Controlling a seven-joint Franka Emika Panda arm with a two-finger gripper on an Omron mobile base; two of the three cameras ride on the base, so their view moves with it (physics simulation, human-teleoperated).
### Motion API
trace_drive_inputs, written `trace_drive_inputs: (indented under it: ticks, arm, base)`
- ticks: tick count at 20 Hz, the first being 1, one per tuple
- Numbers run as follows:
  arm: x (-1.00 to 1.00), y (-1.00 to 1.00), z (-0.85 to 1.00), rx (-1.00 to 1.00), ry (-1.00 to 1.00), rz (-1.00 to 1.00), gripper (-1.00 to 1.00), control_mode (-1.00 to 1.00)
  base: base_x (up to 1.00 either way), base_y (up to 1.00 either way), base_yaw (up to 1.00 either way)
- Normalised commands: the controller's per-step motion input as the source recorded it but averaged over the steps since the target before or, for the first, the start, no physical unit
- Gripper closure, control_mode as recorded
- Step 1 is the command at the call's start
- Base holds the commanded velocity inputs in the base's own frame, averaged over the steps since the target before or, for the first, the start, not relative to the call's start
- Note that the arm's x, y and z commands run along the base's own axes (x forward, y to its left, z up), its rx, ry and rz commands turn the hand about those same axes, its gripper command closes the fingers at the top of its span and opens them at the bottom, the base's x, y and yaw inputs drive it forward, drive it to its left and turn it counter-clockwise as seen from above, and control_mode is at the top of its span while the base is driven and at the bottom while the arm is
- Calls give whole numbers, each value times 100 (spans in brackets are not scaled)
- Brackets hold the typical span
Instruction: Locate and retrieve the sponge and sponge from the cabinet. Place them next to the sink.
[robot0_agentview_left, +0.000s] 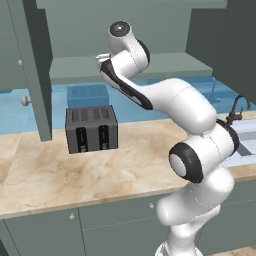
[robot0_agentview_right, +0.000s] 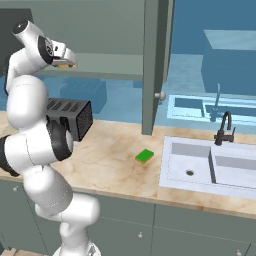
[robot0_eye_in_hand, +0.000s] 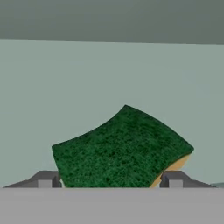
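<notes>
While the gripper (robot0_eye_in_hand: 110, 181) reaches into the cabinet (robot0_agentview_left: 125, 35), the yellow sponge with the dark green top (robot0_eye_in_hand: 120, 148) lies between its two fingertips (robot0_eye_in_hand: 46, 179), one tip at 7 o'clock of the sponge and the other at 5 o'clock in the hand view. Whether the jaws already press on it I cannot tell; the tips stand wide apart, just beside its two ends, and the sponge stands tilted up between them with one corner toward 12 o'clock and its yellow edge along the lower right side. In the right base view the gripper (robot0_agentview_right: 66, 63) is at the shelf level, at 10 o'clock of the picture, with a small yellow spot under it (this is probably the same sponge, but it is too small to be sure).

Below the cabinet, a dark toaster (robot0_agentview_left: 92, 129) stands on the marble counter (robot0_agentview_left: 45, 175). The tall cabinet door (robot0_agentview_right: 152, 65) stands open, with a round knob (robot0_agentview_right: 161, 95) near its lower edge. The bright green sponge (robot0_agentview_right: 145, 156) lies on the counter at 9 o'clock of the sink (robot0_agentview_right: 175, 165), near its rim but apart from it. The sink basin holds only its drain, and the dark faucet (robot0_agentview_right: 225, 129) stands at its back edge.
</notes>
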Motion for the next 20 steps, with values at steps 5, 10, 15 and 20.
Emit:
trace_drive_inputs:
  ticks: [5, 10, 15, 20]
  arm:
    - [-65, -17, -1, 0, 0, -5, 100, -100]
    - [-71, -39, -9, 0, -5, -1, 100, -100]
    - [-75, -55, -14, 0, -5, 0, 100, -100]
    - [-74, -59, -24, 0, -2, 0, 100, -100]
  base:
    - [0, 0, 0]
    - [0, 0, 0]
    - [0, 0, 0]
    - [0, 0, 0]
